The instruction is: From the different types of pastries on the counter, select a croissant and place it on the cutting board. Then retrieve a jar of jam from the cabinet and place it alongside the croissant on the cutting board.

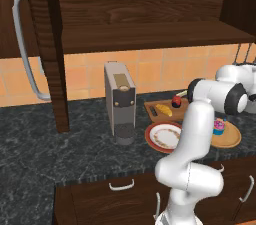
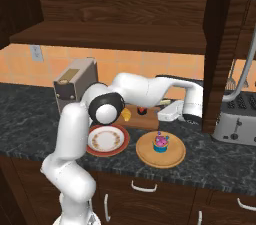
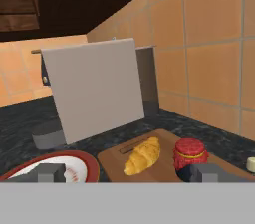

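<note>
The golden croissant (image 3: 143,155) lies on the brown cutting board (image 3: 112,162), with the red-lidded jar of jam (image 3: 190,156) standing upright on the board right beside it. Both also show on the cutting board (image 1: 154,105) in the left base view: croissant (image 1: 164,110), jar (image 1: 176,101). My gripper (image 2: 162,114) hovers low over the counter just right of the board, pointing at the jar (image 2: 142,110) and croissant (image 2: 127,114). Its fingertips (image 3: 50,172) stand wide apart with nothing between them, clear of the jar.
A red-rimmed plate (image 1: 164,136) lies in front of the board. The pink cupcake (image 1: 218,127) sits on a round light board (image 1: 229,139). A coffee machine (image 1: 120,101) stands left, a toaster (image 2: 235,119) right. The cabinet door (image 1: 50,44) hangs open with its grey handle (image 1: 22,44).
</note>
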You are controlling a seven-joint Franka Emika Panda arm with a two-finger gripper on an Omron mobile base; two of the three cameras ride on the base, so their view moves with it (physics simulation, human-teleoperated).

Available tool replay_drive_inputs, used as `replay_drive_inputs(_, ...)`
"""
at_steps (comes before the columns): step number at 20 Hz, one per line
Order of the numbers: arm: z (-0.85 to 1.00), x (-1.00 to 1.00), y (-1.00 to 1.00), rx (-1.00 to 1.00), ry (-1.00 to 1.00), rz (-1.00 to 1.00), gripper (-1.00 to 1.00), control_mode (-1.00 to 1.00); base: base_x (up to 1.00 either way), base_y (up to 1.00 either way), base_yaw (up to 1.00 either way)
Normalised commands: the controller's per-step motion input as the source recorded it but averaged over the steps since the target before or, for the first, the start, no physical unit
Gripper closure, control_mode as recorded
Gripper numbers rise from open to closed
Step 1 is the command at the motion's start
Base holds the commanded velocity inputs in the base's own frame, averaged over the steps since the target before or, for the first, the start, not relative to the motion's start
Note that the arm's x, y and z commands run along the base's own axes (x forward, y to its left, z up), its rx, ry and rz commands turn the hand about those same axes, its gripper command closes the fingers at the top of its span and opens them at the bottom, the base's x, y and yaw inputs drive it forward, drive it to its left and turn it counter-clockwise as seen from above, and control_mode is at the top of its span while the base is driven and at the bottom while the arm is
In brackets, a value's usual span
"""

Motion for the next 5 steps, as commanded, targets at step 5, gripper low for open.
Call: replay_drive_inputs(5,0.19,-0.68,-0.03,0.08,-0.26,0.0,-1.0,-1.0,0.0,0.0,0.0)
